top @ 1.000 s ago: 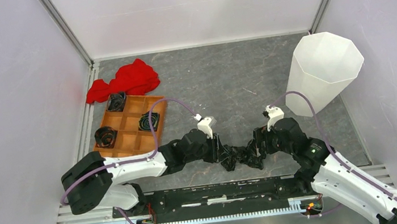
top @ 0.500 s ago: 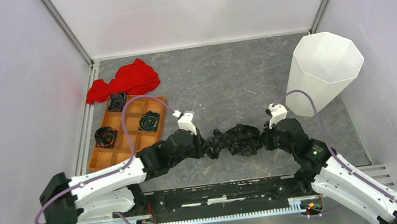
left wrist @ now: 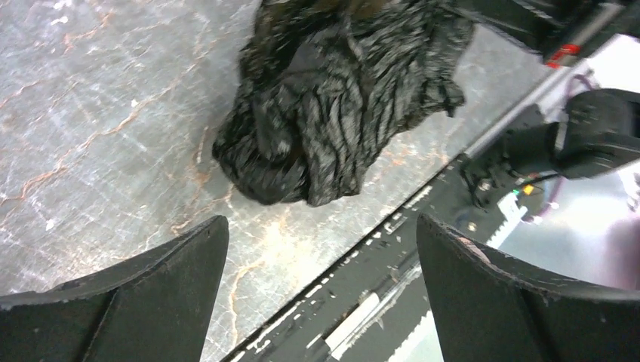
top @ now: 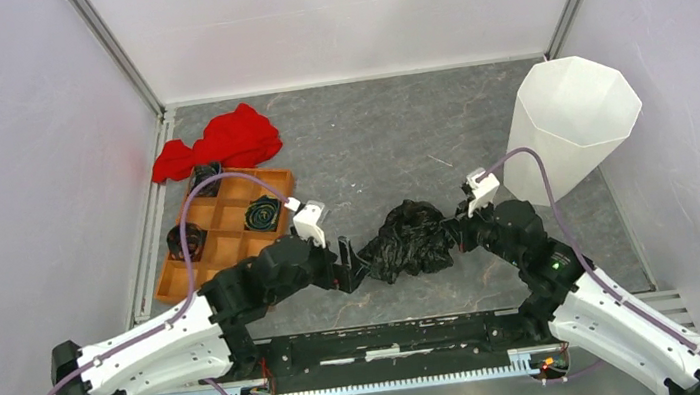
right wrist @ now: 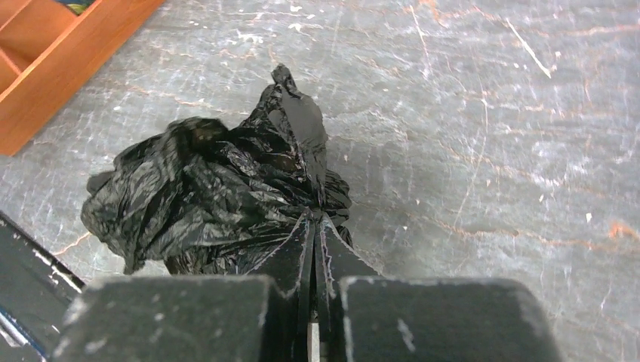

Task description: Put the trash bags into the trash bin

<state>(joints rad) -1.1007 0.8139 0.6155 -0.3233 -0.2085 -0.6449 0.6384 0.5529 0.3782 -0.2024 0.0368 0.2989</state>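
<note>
A crumpled glossy black trash bag lies on the grey table between my two arms. My right gripper is shut on its right side; in the right wrist view the fingers pinch a fold of the black film. My left gripper stands open just left of the bag. In the left wrist view its fingers spread wide with nothing between them, and the bag lies just beyond the tips. The white faceted trash bin stands upright at the right, apart from the bag.
An orange compartment tray with dark rolls in some cells sits at the left, and its corner shows in the right wrist view. A red cloth lies behind it. The black base rail runs along the near edge.
The left gripper has opened, let go of the bag and drawn back to the left. The bag has moved away from the rail and spread out. The right gripper has closed on it.
</note>
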